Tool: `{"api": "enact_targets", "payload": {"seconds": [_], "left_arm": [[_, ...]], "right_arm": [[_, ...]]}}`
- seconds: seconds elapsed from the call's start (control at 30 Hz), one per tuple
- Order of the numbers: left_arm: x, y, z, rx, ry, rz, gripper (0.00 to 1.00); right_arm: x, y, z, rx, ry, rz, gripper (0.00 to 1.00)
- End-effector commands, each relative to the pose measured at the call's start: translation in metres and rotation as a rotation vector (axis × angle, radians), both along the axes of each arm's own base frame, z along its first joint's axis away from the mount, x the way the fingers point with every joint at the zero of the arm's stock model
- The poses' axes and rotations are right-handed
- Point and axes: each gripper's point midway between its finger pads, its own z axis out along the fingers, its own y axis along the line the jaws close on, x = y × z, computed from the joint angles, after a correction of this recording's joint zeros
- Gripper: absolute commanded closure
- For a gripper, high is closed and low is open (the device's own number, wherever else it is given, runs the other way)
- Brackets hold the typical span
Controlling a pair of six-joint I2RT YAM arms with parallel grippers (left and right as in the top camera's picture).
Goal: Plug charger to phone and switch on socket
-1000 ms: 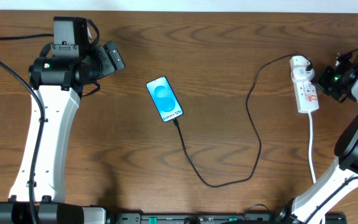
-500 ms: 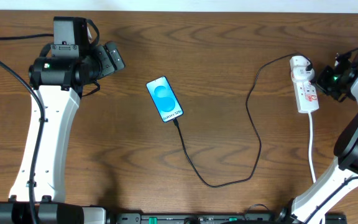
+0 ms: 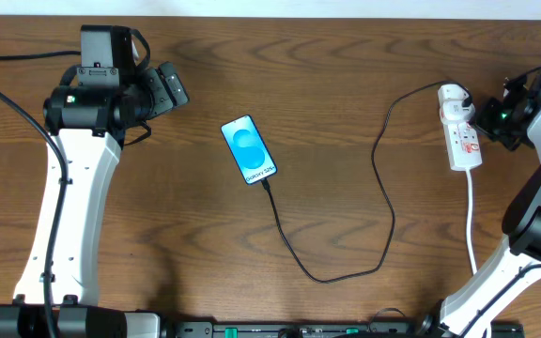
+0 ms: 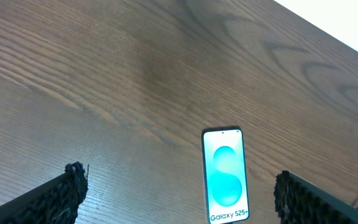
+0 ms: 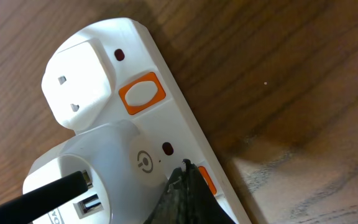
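Note:
The phone (image 3: 250,149) lies mid-table, blue screen up, and shows in the left wrist view (image 4: 226,175). The black charger cable (image 3: 383,178) runs from the phone's lower end in a loop to a white adapter (image 5: 98,177) plugged in the white socket strip (image 3: 460,127) at the right. My left gripper (image 4: 176,196) is open, hovering left of the phone, holding nothing. My right gripper (image 5: 185,186) is shut, its tip pressed on the strip (image 5: 142,124) beside an orange switch (image 5: 207,180). A second orange switch (image 5: 142,93) is uncovered.
A white cable (image 3: 471,216) runs from the strip toward the table's front edge. The strip's end outlet is empty. The wooden table (image 3: 177,244) spreads between the arms.
My right gripper has stayed in place at the strip. The left arm, phone and cable have not moved.

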Motion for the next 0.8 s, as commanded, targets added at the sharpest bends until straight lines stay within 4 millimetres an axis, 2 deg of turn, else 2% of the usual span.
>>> {"api": "enact_targets", "payload": {"seconds": [0.0,0.23,0.77], "left_arm": [[0.0,0.001,-0.003,0.009,0.008,0.002,0.02],[0.0,0.001,-0.003,0.009,0.008,0.002,0.02],[0.0,0.001,-0.003,0.009,0.008,0.002,0.02]], "right_arm": [[-0.015,0.065,-0.04,0.137,0.106,0.132,0.99],[-0.021,0.082,-0.041,0.172,0.137,0.16,0.99],[-0.016,0.109,-0.031,0.247,0.081,0.26,0.99]]}}
